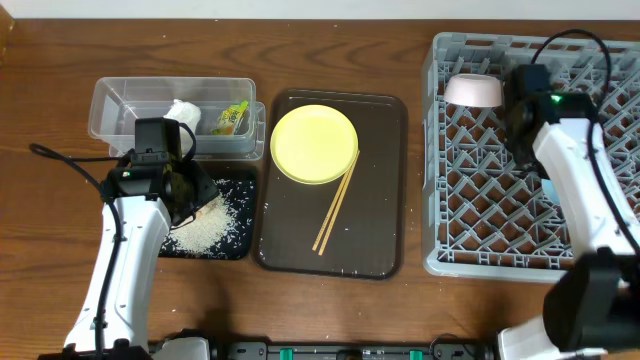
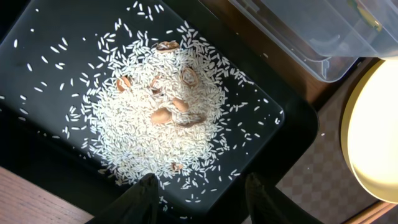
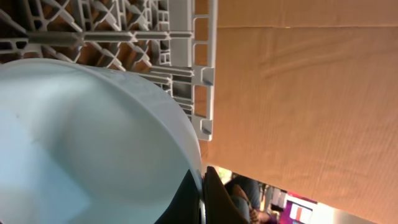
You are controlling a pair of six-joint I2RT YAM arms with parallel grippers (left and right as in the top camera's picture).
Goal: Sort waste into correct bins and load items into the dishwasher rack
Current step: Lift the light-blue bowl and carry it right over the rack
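White rice grains [image 2: 155, 106] lie heaped with a few brown scraps in the shallow black tray [image 2: 43, 143], also seen as the black tray [image 1: 240, 245] from overhead. My left gripper [image 2: 202, 199] hovers over the tray, open, nothing between the fingers [image 2: 146, 196]. From above, the left gripper [image 1: 198, 193] is over the rice [image 1: 205, 232]. The clear tub [image 1: 120, 105] holds a crumpled tissue [image 1: 183, 112] and a green-yellow wrapper [image 1: 232, 118]. My right gripper [image 3: 203, 196] is shut on the rim of the white bowl [image 3: 81, 143], which stands on edge in the dishwasher rack [image 1: 480, 215]. The bowl [image 1: 473, 91] is near the rack's middle.
A dark brown serving tray [image 1: 380, 180] between the bins and the rack carries the yellow plate [image 1: 314, 144] and wooden chopsticks [image 1: 336, 214]. The plate's edge [image 2: 373, 130] and the tub's corner [image 2: 323, 37] show to the right of the black tray. Bare wooden table [image 1: 330, 310] runs along the front.
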